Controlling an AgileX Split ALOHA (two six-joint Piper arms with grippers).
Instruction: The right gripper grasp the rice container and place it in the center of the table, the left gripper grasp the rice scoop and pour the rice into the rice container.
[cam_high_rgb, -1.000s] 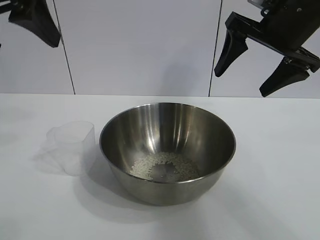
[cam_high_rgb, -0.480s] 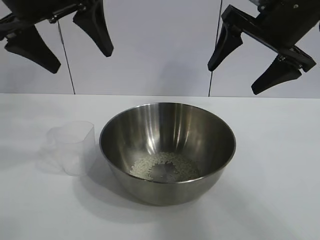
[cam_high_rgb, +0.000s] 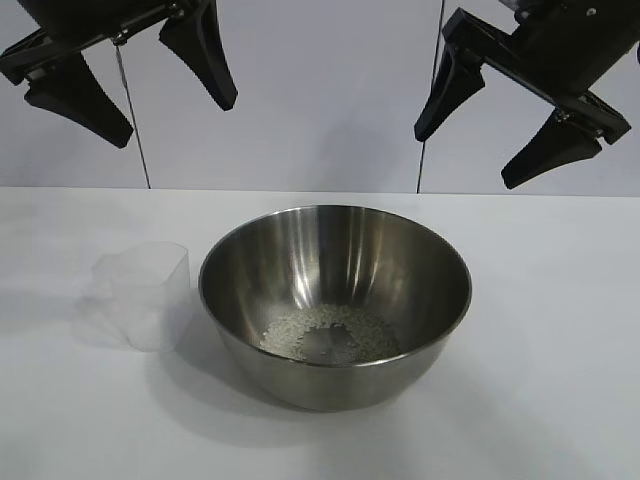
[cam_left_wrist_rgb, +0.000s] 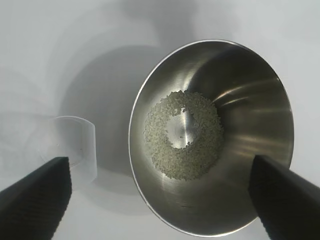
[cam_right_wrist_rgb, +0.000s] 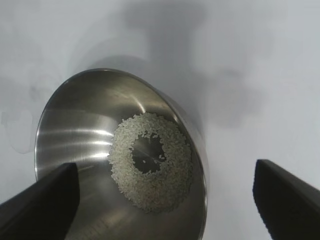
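Rice (cam_high_rgb: 328, 332) lies in a ring inside the rice container (cam_high_rgb: 335, 300) at mid-table, with the empty rice scoop (cam_high_rgb: 145, 292) beside it. Left gripper (cam_high_rgb: 145, 85) has swung into view overhead; right gripper (cam_high_rgb: 478, 143) stays high; both are wide open and hold nothing, so pouring looks finished.

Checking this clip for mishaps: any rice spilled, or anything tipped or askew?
Only the cup is tipped. The white rice grains lie in a ring inside the upright shiny steel bowl; the small clear plastic cup lies on its side beside it, and no grains show on the white tabletop.

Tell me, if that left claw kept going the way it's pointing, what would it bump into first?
Probably the steel bowl: the left gripper, fingers open, looks down into it. The plastic cup sits off to one side. Depth is uncertain.
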